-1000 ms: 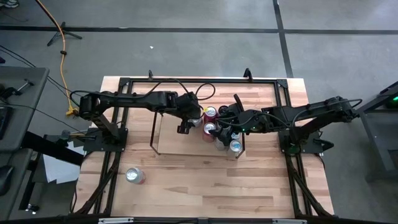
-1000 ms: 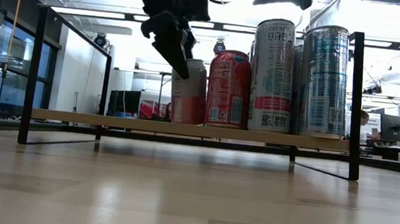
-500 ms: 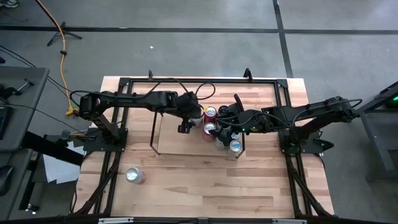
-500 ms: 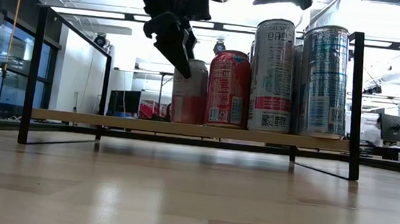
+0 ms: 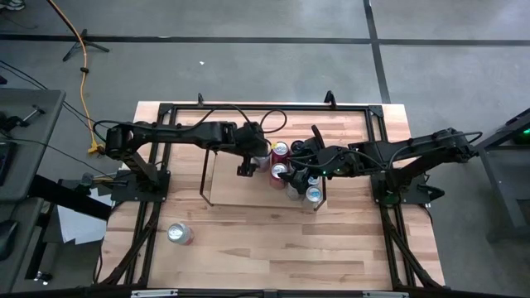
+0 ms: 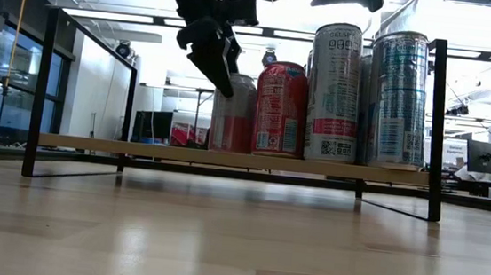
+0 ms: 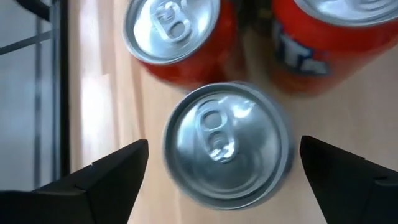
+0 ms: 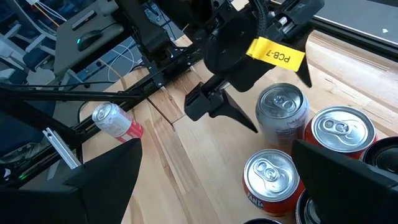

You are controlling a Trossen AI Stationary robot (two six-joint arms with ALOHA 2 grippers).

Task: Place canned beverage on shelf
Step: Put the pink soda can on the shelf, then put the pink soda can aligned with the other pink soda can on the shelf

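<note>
From above, several cans crowd the shelf [image 5: 228, 186]; another can [image 5: 179, 234] is on the table. Left wrist view: left gripper [image 7: 224, 163] fingers spread around the silver can [image 7: 225, 144], not touching. Right gripper [image 5: 300, 170] spread, beside.

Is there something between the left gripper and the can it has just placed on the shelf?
Nothing visible. The left gripper hangs open directly above the silver-topped can, which stands on the shelf beside two red cans.
</note>
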